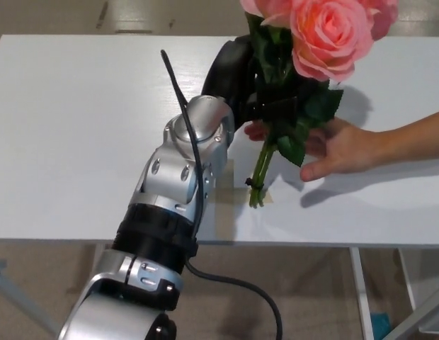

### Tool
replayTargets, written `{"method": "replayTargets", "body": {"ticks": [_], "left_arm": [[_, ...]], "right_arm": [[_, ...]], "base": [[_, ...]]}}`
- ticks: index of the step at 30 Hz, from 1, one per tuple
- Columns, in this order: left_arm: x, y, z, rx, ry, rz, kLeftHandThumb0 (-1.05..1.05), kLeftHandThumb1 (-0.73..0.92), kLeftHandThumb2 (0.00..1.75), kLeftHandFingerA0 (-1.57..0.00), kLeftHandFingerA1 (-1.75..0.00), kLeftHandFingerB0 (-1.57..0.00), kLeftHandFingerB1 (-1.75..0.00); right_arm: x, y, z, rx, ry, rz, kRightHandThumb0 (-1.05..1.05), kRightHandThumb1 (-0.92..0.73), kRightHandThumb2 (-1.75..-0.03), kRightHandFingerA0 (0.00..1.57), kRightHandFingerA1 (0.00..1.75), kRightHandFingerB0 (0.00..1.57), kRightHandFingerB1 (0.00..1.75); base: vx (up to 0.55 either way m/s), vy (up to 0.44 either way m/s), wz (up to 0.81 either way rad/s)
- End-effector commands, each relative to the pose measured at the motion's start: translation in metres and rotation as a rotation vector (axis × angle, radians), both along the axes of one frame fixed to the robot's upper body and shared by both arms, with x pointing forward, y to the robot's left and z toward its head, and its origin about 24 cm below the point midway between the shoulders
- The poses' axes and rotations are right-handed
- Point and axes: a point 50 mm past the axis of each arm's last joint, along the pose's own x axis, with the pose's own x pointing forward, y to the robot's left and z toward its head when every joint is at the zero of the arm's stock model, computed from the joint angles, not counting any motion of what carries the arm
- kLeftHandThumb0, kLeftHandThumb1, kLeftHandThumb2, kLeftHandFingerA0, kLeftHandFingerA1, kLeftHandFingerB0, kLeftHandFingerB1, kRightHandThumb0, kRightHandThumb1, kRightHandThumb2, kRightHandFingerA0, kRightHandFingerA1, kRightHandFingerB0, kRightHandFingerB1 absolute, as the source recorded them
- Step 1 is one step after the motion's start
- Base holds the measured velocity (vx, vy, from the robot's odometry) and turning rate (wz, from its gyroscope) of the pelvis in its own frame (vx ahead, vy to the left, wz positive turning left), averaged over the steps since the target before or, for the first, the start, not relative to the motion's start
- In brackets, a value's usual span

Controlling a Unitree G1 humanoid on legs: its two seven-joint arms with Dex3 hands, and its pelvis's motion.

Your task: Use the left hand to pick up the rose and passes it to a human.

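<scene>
— Two hands met at one bunch, as we saw it: our left robot hand [241,78] was clamped around the rose [326,35] at the leafy upper part of the stems, and a person's hand [340,145] came in from the right edge.

— Where did we have the rose, exactly?

— Raised above the white desk [71,120], toward its far middle. The pink blooms sat at the top of the view, partly cut off by the frame, and the green stems [260,173] hung down and slightly leftward below the black fingers. A small dark tie bound the stems near their lower end.

— Did the stems touch the desk?

— We could not tell; their tips ended over a tan tape cross [223,188] stuck on the desk, and their shadow fell just beside them.

— And the person's hand?

— It lay open, palm toward the stems, fingers reaching behind the leaves. It looked very near or touching them, but the leaves hid the contact, so we could not say which.

— Our arm?

— Its silver and black forearm [180,177] rose from the bottom left, with a black cable [184,113] looping along it. We saw nothing of our right robot hand.
</scene>
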Motion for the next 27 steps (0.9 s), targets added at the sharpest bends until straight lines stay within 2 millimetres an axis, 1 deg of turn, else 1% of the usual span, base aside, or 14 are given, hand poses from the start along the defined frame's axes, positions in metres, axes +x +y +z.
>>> {"method": "replayTargets", "body": {"ticks": [1,5,7,10,13,14,16,20,21,27], "left_arm": [[-0.010,-0.043,0.014,-0.084,-0.039,-0.087,-0.17,0.84,0.66,-0.89,-1.46,-0.76,-1.02],[-0.014,-0.054,0.016,-0.104,-0.041,-0.102,-0.17,0.83,0.67,-0.87,-1.46,-0.77,-1.04],[-0.019,-0.063,0.017,-0.123,-0.042,-0.121,-0.17,0.83,0.67,-0.88,-1.45,-0.77,-1.04],[-0.022,-0.068,0.016,-0.138,-0.045,-0.139,-0.17,0.82,0.67,-0.90,-1.42,-0.78,-1.03],[-0.022,-0.069,0.016,-0.139,-0.046,-0.140,-0.17,0.82,0.67,-0.90,-1.42,-0.78,-1.03],[-0.025,-0.075,0.015,-0.164,-0.042,-0.175,-0.18,0.82,0.68,-0.96,-1.34,-0.81,-0.99],[-0.026,-0.076,0.015,-0.168,-0.043,-0.183,-0.18,0.83,0.68,-0.96,-1.33,-0.81,-0.99],[-0.027,-0.081,0.019,-0.169,-0.049,-0.208,-0.19,0.83,0.69,-0.91,-1.38,-0.81,-1.01],[-0.028,-0.082,0.019,-0.170,-0.049,-0.213,-0.19,0.82,0.70,-0.89,-1.39,-0.81,-1.01],[-0.029,-0.085,0.017,-0.202,-0.038,-0.237,-0.16,0.83,0.72,-0.87,-1.36,-0.81,-1.00]], "right_arm": [[-0.001,0.003,-0.002,0.021,0.006,-0.018,-0.58,-0.79,-0.65,0.59,0.38,0.48,0.35],[0.001,0.003,-0.001,0.021,0.000,-0.015,-0.58,-0.79,-0.65,0.59,0.38,0.48,0.35],[0.003,0.004,0.000,0.025,-0.005,-0.020,-0.58,-0.79,-0.65,0.59,0.39,0.49,0.35],[0.004,0.005,0.000,0.029,-0.009,-0.024,-0.58,-0.79,-0.65,0.59,0.39,0.49,0.35],[0.004,0.005,0.000,0.029,-0.009,-0.024,-0.58,-0.79,-0.65,0.59,0.39,0.49,0.35],[0.005,0.005,0.000,0.034,-0.010,-0.027,-0.58,-0.78,-0.65,0.60,0.41,0.50,0.36],[0.005,0.005,0.000,0.034,-0.008,-0.027,-0.58,-0.78,-0.65,0.60,0.41,0.50,0.36],[0.007,0.006,0.001,0.028,-0.009,-0.022,-0.59,-0.79,-0.65,0.60,0.41,0.50,0.36],[0.007,0.006,0.001,0.029,-0.010,-0.022,-0.59,-0.79,-0.65,0.60,0.40,0.49,0.35],[0.009,0.005,0.002,0.033,-0.017,-0.020,-0.59,-0.79,-0.65,0.60,0.39,0.48,0.35]], "base": [[0.00,0.000,0.00],[0.00,0.000,0.00],[0.00,0.000,0.00],[0.00,0.000,0.00],[0.00,0.000,0.00],[0.00,0.000,0.00],[0.00,0.000,0.00],[0.00,0.000,0.00],[0.00,0.000,0.00],[0.00,0.000,0.00]]}}
